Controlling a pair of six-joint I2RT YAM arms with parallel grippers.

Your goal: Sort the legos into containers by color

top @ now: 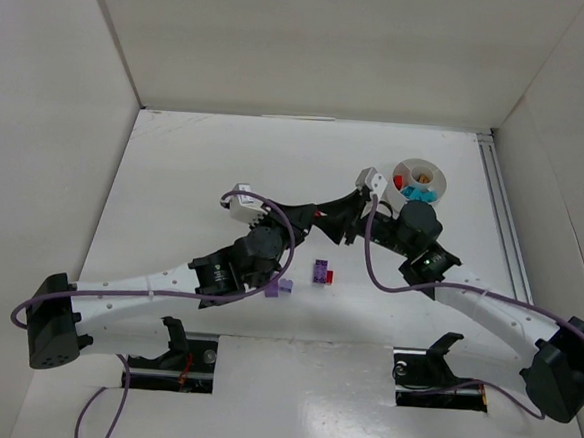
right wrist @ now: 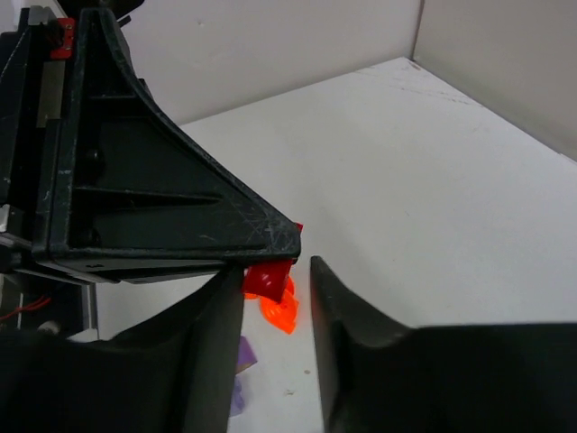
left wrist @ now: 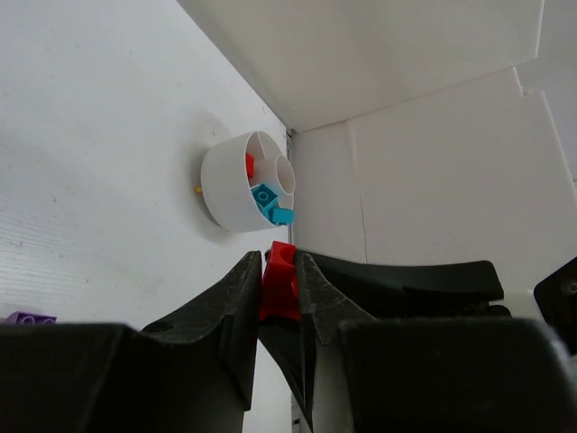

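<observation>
My left gripper point(left wrist: 280, 271) is shut on a red lego point(left wrist: 279, 281) and holds it above the table. It meets my right gripper point(top: 351, 231) at mid-table. In the right wrist view the right gripper point(right wrist: 275, 280) is open, and its jaws stand on either side of that red lego point(right wrist: 268, 278) and the left fingertip. The round white dish point(top: 438, 170) stands at the back right, with red and teal legos in its compartments point(left wrist: 263, 194). An orange lego point(right wrist: 283, 312) and a purple one point(right wrist: 242, 355) lie on the table below.
A purple lego point(top: 320, 270) with a small red-orange one point(top: 330, 277) beside it lies at mid-table. Another purple lego point(top: 279, 287) lies by the left wrist. White walls enclose the table on three sides, and a rail point(top: 502, 224) runs along the right edge.
</observation>
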